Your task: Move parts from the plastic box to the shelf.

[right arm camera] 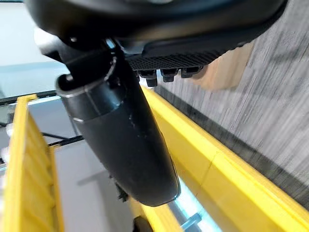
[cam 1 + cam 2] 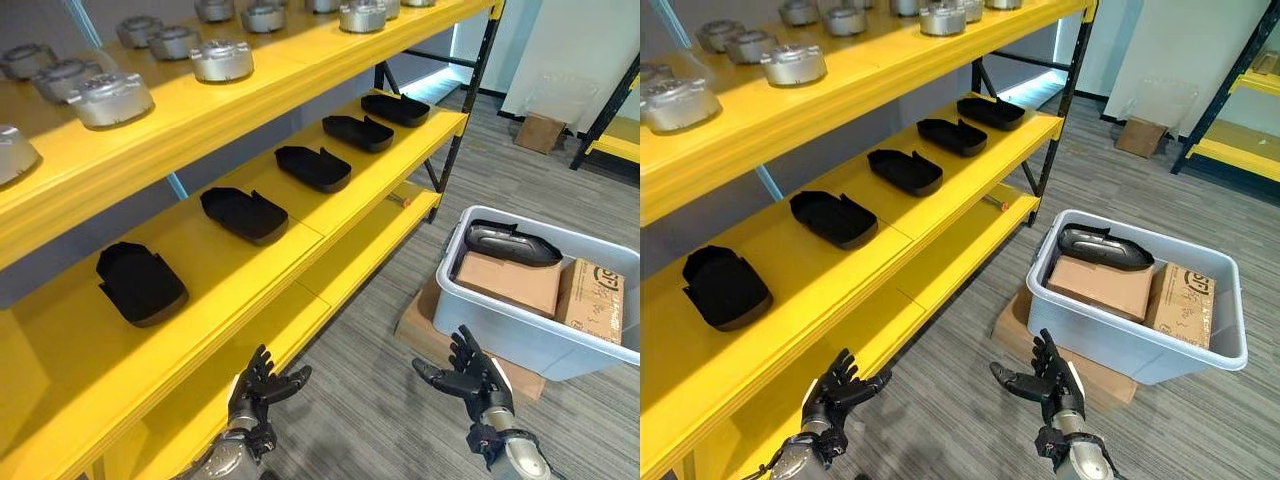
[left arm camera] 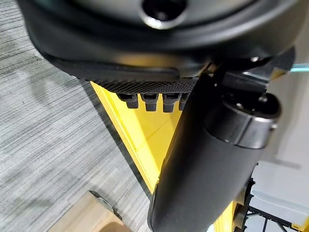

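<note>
A grey plastic box stands on the floor at the right, holding a black and silver part that lies on top of cardboard cartons. Several black parts lie in a row on the middle level of the yellow shelf. My left hand hovers open over the floor by the lowest shelf level, holding nothing. My right hand is open and empty just in front of the box's near wall. In each wrist view the straight thumb and fingers stand spread.
Silver round parts sit on the top shelf level. The box rests on a flat cardboard sheet. A small carton and another yellow rack stand at the far right. Grey carpet lies between my hands.
</note>
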Available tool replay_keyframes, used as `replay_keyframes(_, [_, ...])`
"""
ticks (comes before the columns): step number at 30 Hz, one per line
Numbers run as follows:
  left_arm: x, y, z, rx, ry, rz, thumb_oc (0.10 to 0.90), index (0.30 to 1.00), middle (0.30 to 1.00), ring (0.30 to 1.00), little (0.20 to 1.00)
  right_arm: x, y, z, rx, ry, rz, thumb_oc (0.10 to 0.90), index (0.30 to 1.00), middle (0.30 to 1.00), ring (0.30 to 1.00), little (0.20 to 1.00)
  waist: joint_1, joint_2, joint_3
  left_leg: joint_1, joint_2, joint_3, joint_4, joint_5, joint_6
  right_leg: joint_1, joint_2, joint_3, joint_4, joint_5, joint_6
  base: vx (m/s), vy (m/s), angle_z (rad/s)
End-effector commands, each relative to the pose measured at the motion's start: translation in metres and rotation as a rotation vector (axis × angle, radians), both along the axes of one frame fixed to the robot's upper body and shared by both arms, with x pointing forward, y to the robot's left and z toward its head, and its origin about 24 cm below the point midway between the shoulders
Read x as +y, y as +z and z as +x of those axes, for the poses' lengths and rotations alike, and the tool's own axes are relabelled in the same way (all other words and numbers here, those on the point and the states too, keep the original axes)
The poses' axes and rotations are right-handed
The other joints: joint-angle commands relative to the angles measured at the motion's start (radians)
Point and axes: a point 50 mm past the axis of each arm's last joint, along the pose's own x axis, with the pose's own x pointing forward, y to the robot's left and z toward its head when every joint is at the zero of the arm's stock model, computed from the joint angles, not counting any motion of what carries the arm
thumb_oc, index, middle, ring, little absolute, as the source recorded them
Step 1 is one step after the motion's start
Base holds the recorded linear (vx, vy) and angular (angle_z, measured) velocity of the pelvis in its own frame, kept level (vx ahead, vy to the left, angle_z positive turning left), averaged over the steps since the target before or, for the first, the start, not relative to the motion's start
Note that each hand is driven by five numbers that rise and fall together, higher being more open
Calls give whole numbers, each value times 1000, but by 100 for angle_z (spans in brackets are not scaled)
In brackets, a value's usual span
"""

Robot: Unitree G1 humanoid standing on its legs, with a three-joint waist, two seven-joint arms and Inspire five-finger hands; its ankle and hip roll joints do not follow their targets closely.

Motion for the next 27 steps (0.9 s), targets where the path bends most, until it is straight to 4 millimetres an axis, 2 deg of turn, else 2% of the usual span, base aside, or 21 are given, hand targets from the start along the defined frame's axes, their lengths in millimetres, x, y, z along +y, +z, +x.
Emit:
replay_keyframes(1, [26, 46, 40, -271, 25, 76, 900, 1000, 1000, 1000, 1000, 8, 57, 40, -339, 32, 1, 900, 1000, 1000, 1000, 1000, 18, -25, 42, 0, -6, -29, 51, -102, -86, 24, 61, -10, -40, 3, -50, -46, -146, 2])
replay_keyframes(3, [25, 44, 38, -265, 26, 68, 900, 1000, 1000, 1000, 1000, 7, 54, 35, -326, 36, 1, 900, 1000, 1000, 1000, 1000, 13, -17, 43, 16, 10, -34, 27, -65, -101, 28, 84, -9, -42, -3, -63, -33, -116, 1])
replay_keyframes(9, [23, 41, 35, -254, 14, 64, 900, 1000, 1000, 1000, 1000, 5, 50, 30, -303, 53, -23, 900, 1000, 1000, 1000, 1000, 6, -8, 49, 26, 35, -37, -4, -13, -124, 30, 121, -2, -55, -2, -79, -41, -87, -2])
replay_keyframes(10, [21, 42, 36, -256, 2, 63, 900, 1000, 1000, 1000, 1000, 4, 48, 26, -291, 59, -42, 900, 1000, 1000, 1000, 1000, 0, -5, 56, 33, 49, -43, -22, 10, -134, 26, 139, 7, -68, 5, -85, -60, -133, -8])
replay_keyframes(15, [18, 41, 36, -253, -22, 65, 900, 1000, 1000, 1000, 1000, -3, 47, 20, -273, 74, -102, 900, 1000, 1000, 1000, 1000, -12, -4, 72, 36, 71, -61, -51, 44, -148, 16, 174, 22, -71, 12, -98, -48, -100, -9])
replay_keyframes(19, [20, 40, 32, -247, -24, 75, 900, 1000, 1000, 1000, 1000, -6, 47, 13, -266, 88, -105, 900, 1000, 1000, 1000, 1000, -18, -17, 97, 26, 103, -82, -2, 30, -143, -15, 200, 38, 4, -9, -118, -38, -153, -10])
replay_keyframes(21, [22, 41, 32, -250, -22, 82, 900, 1000, 1000, 1000, 1000, -6, 46, 11, -261, 95, -86, 900, 1000, 1000, 1000, 1000, -14, -30, 122, 2, 112, -149, 82, -12, -127, -50, 211, 63, 65, -22, -136, -75, -170, -31])
replay_keyframes(22, [22, 41, 34, -253, -21, 81, 900, 1000, 1000, 1000, 1000, -7, 45, 11, -255, 96, -92, 900, 1000, 1000, 1000, 1000, -4, -36, 135, -8, 100, -197, 106, -23, -118, -59, 212, 71, 78, -23, -140, -145, -140, -49])
replay_keyframes(23, [22, 43, 35, -261, -21, 78, 900, 1000, 1000, 1000, 1000, -7, 44, 12, -252, 97, -85, 900, 1000, 1000, 1000, 1000, 6, -39, 147, -33, 73, -257, 121, -33, -86, -77, 217, 83, 84, -11, -148, -102, -99, -49])
replay_keyframes(24, [22, 42, 33, -258, -19, 74, 900, 1000, 1000, 1000, 1000, -7, 41, 12, -241, 97, -79, 900, 1000, 1000, 1000, 1000, 16, -45, 151, -49, 34, -318, 136, -61, -69, -79, 216, 100, 89, -12, -149, -62, -62, -54])
replay_keyframes(25, [23, 42, 31, -255, -12, 71, 900, 1000, 1000, 1000, 1000, -7, 39, 11, -229, 101, -81, 900, 1000, 1000, 1000, 1000, 28, -48, 152, -60, -14, -375, 146, -91, -57, -82, 213, 116, 92, -12, -149, 38, -25, -45])
replay_keyframes(27, [22, 41, 30, -250, -18, 68, 900, 1000, 1000, 1000, 1000, -8, 36, 11, -210, 104, -94, 900, 1000, 1000, 1000, 1000, 57, -45, 156, -117, -122, -476, 141, -100, -51, -77, 213, 133, 89, -16, -149, 83, 7, -52])
